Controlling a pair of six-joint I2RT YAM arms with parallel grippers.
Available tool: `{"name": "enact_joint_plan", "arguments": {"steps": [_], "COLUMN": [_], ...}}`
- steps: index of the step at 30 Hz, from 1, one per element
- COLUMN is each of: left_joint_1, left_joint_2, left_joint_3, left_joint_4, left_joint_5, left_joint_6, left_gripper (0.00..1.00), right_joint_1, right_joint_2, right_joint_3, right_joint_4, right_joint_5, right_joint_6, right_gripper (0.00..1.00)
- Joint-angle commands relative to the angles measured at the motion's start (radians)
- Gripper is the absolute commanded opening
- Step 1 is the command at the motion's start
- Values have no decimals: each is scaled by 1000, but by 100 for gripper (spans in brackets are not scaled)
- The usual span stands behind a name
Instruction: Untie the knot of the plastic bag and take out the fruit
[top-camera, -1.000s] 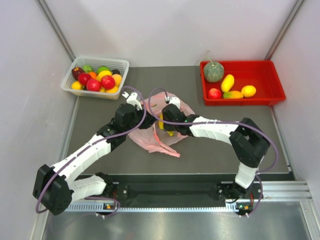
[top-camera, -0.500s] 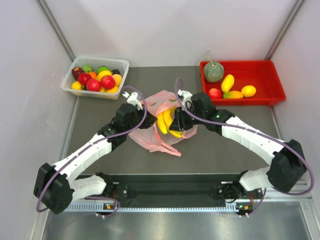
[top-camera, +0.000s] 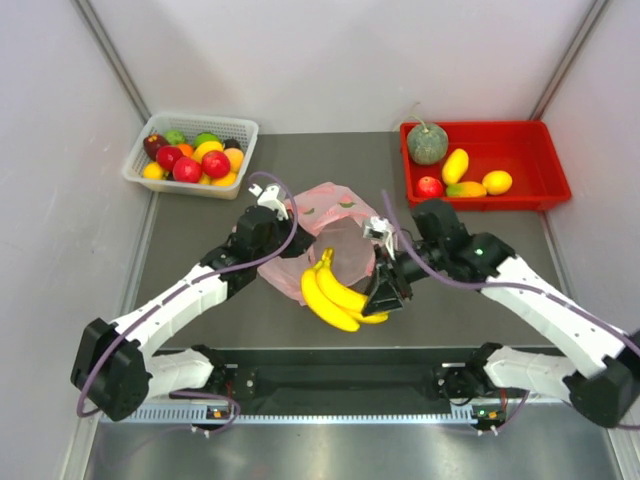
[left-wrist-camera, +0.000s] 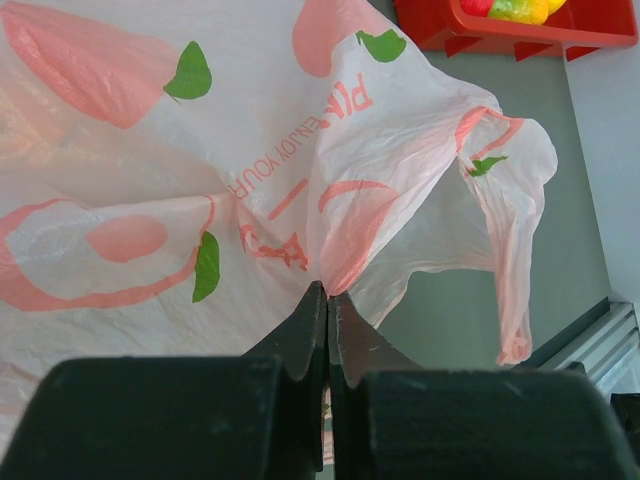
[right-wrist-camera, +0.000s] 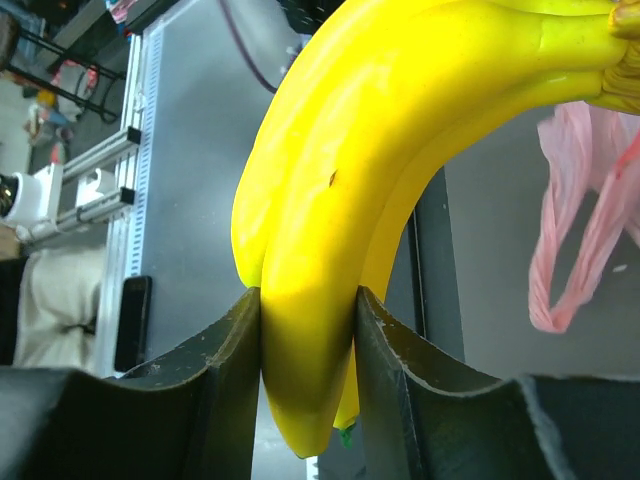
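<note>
We are aiming for the red tray (top-camera: 520, 150), which is lying beyond the plastic bag's (top-camera: 335, 215) far-right side, nearest our right arm. We are holding the bananas (top-camera: 330, 295) at the bag's near edge, their long axis slanting across it. Our right gripper (top-camera: 387, 292) is clamping them, while our left gripper (left-wrist-camera: 327, 300) is pinching the bag's left side.

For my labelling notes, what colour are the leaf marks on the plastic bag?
Green leaf marks on the plastic bag, clearest in the left wrist view.

A robot lab cell, probably: white panels (top-camera: 350, 60) box in the grey tabletop (top-camera: 340, 160), aluminium rail (top-camera: 570, 382) along its near edge.
</note>
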Motion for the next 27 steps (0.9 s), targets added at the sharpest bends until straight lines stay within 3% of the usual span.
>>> {"name": "enact_joint_plan", "arguments": {"steps": [1, 3, 7, 9, 13, 16, 24, 27], "left_joint_1": [-2, 0, -2, -2, -2, -2, -2, -2], "left_joint_2": [-1, -3, -14, -14, -12, -12, -40, -53], "left_joint_3": [42, 40, 29, 26, 29, 41, 65, 55], "left_joint_4": [48, 49, 48, 45, 40, 26, -23, -29], "left_joint_5": [-17, -22, -25, -23, -6, 9, 41, 61], "left_joint_6": [15, 15, 17, 18, 18, 21, 31, 24], "left_gripper": [0, 0, 0, 0, 0, 0, 0, 0], "right_joint_1": [7, -6, -97, -140, -274, -396, -628, -745], "right_joint_2": [-148, -194, -289, -291, -227, -112, 336, 478], "right_joint_3": [38, 61, 106, 116, 115, 132, 314, 403], "right_joint_4": [-10, -8, 64, 105, 205, 251, 421, 493], "right_joint_5": [-79, -13, 382, 504, 884, 1034, 1076, 1015], "right_joint_6": [-116, -121, -16, 40, 160, 276, 304, 379], "right_gripper": [0, 0, 0, 0, 0, 0, 0, 0]}}
